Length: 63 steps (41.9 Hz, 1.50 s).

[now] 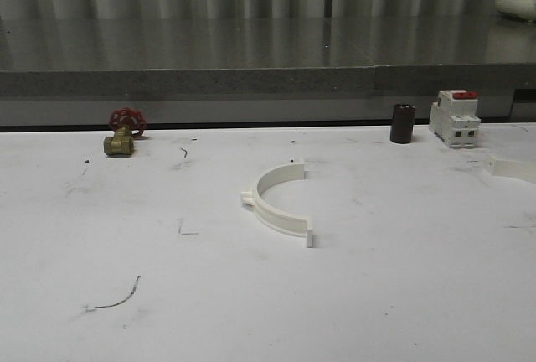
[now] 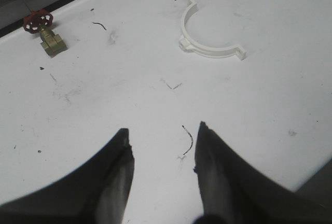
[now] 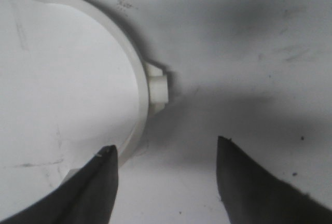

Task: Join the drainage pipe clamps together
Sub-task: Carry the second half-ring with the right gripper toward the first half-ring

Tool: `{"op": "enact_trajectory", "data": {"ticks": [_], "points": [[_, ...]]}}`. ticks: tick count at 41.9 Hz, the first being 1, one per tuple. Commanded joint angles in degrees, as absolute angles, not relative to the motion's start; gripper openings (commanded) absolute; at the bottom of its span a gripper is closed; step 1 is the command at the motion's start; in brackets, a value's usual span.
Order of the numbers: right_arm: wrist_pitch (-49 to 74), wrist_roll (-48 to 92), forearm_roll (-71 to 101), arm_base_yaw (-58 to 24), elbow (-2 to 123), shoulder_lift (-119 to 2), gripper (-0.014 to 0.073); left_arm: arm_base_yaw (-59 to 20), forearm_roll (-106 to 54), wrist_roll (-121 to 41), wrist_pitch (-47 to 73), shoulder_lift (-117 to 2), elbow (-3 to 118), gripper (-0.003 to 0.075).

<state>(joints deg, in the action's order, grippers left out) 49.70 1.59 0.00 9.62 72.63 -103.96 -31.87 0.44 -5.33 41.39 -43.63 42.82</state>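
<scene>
The right gripper hangs with its jaws spread and empty just over one white plastic semicircular clamp half, whose curved wall and small boss lie between and slightly ahead of the fingertips, so the step in hand looks like the first pickup. The left gripper, jaws likewise apart and empty, has the other white half-ring well ahead of it on the white table. Next, I judge, the right jaws must lower astride the wall and close.

clamps: white | valve: brass, red handwheel | breaker: white, red top | table: white
</scene>
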Motion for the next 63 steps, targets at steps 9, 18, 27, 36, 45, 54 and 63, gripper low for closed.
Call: {"op": "enact_trajectory", "data": {"ticks": [9,18,27,36,45,54,63], "points": [[47.14,3.70,0.00,9.59,77.91,-107.09,0.0434,-31.78,0.00,-5.21,37.49,-43.32,44.21,0.0283],[46.25,3.70,0.00,8.48,78.35,-109.66,0.0332,-31.78,0.00,-5.21,37.49,-43.32,44.21,0.0283],[46.16,3.70,0.00,8.00,78.49,-109.83,0.0239,-31.78,0.00,-5.21,37.49,-43.32,44.21,0.0283],[47.30,3.70,0.00,8.00,78.49,-109.78,0.0192,-31.78,0.00,-5.21,37.49,-43.32,44.21,0.0283],[48.98,3.70,0.31,7.80,78.49,-107.89,0.0192,-31.78,0.00,-5.21,37.49,-43.32,44.21,0.0283],[49.21,3.63,3.59,4.49,78.49,-102.35,0.0192,-31.78,0.00,-5.21,37.49,-43.32,44.21,0.0283],[53.15,-0.86,7.22,-3.01,81.72,-100.24,0.0192,-31.78,0.00,-5.21,37.49,-43.32,44.21,0.0283]]}}
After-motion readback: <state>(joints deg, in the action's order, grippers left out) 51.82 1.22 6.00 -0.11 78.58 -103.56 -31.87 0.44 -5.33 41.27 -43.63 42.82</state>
